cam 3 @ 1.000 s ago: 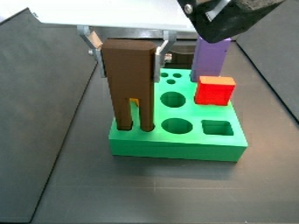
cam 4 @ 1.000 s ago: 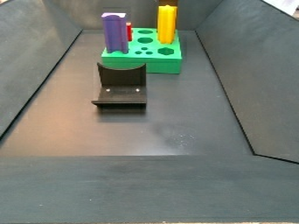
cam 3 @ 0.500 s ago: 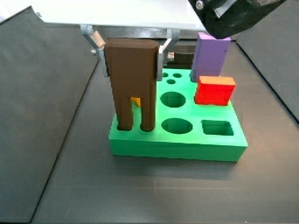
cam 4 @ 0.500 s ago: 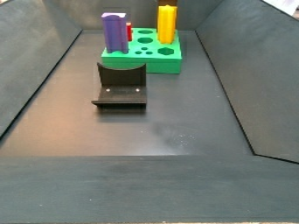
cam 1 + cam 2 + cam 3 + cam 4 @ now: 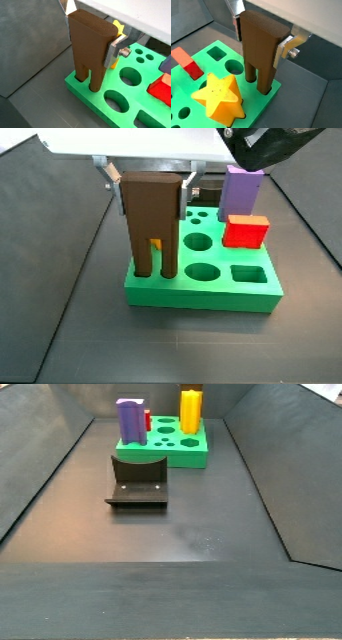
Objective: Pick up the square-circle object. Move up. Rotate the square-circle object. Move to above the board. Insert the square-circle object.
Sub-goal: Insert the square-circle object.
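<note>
Both wrist views show you the pincer (image 5: 93, 37) at the near corner of the board (image 5: 90, 97), its silver plates flanking the upper half of the square-circle object (image 5: 90, 50). One plate (image 5: 112, 50) lies flat against the block's side, but you cannot tell whether the pincer clamps the block or merely brackets it.

The square-circle object stands upright with its two legs down in the board's corner holes, the feet sunk below the green top face. From a wrist view (image 5: 261, 52) you see the legs entering the slab near its edge, with the yellow star peg (image 5: 218, 97) seated in its own hole just beside them.

Look at a side view for the rest of the board (image 5: 254, 293): the purple block (image 5: 241, 190) stands in a rear slot, the red cube (image 5: 246, 230) sits in front of it, and one round hole and one square hole near the front edge are open.

In a side view the fixture (image 5: 138, 481) rests on the table (image 5: 174, 524), near the board (image 5: 187, 456).
</note>
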